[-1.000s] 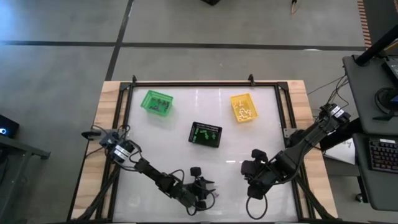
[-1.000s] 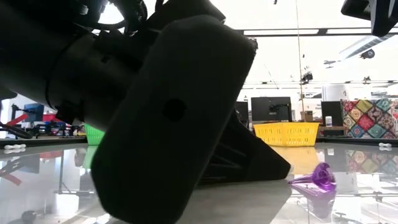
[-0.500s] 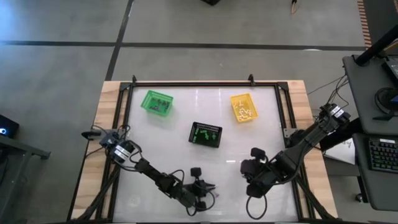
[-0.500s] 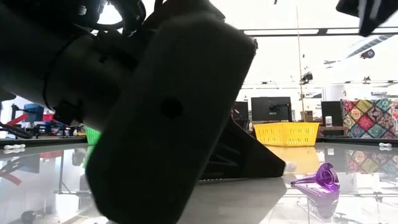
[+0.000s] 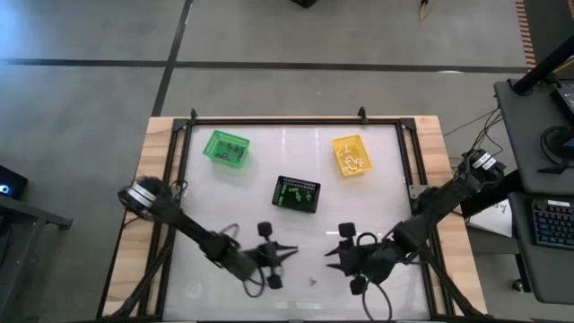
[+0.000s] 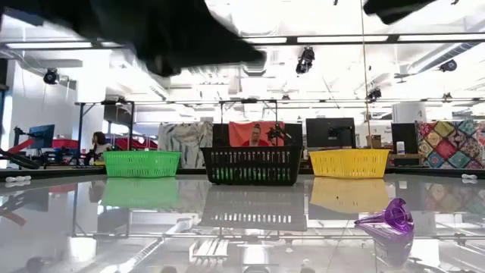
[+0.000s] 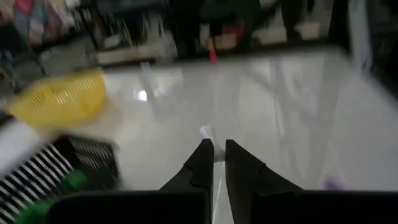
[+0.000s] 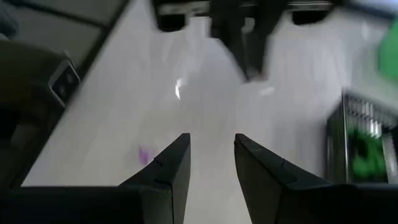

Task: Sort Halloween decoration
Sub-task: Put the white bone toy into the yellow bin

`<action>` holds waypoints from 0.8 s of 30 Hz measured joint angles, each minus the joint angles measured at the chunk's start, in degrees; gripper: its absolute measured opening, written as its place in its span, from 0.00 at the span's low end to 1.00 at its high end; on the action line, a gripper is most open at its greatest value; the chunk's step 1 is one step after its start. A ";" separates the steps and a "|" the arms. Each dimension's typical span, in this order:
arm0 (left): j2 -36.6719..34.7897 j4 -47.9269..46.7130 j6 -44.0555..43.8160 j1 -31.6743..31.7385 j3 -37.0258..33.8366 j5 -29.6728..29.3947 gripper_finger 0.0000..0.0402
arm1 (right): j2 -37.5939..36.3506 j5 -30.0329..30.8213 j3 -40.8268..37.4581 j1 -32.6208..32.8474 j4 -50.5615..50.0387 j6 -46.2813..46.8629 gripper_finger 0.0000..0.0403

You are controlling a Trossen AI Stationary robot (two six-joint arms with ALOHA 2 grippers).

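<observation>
Nearest the front edge of the glossy white counter (image 5: 386, 170), one small purple plastic trinket with a flared funnel-like end (image 6: 388, 218) lies on its side on the bare surface, between the two arms and held by neither. The left gripper (image 5: 289, 252) hangs well above the counter beside it, its dark fingers (image 7: 202, 160) pressed together on nothing that can be seen. The right gripper (image 5: 328, 256) faces it from the other side, fingers (image 8: 177, 155) spread and empty.

The step in hand looks like a pick-up of this stray piece; next, one gripper needs to straddle it and close gently, since so small and smooth a thing could skid on the slick top.

Farther back stand three rectangular lattice-walled plastic baskets: a black basket (image 5: 296, 193) holding green bits in the middle, a green basket (image 5: 225, 147) and a yellow basket (image 5: 351, 155) with pale pieces inside.
</observation>
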 joint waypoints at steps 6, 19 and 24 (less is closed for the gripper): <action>-12.20 18.32 10.74 -0.54 -12.46 0.65 0.00 | -0.26 2.56 -9.29 -2.61 30.10 -16.66 0.28; -12.00 46.14 19.17 -0.17 -20.31 5.78 0.00 | -0.28 -9.18 -19.15 -11.88 70.72 -26.30 0.28; -8.68 49.50 24.87 -0.02 -16.15 6.37 0.00 | -0.28 -12.36 -17.89 -14.46 70.82 -26.42 0.28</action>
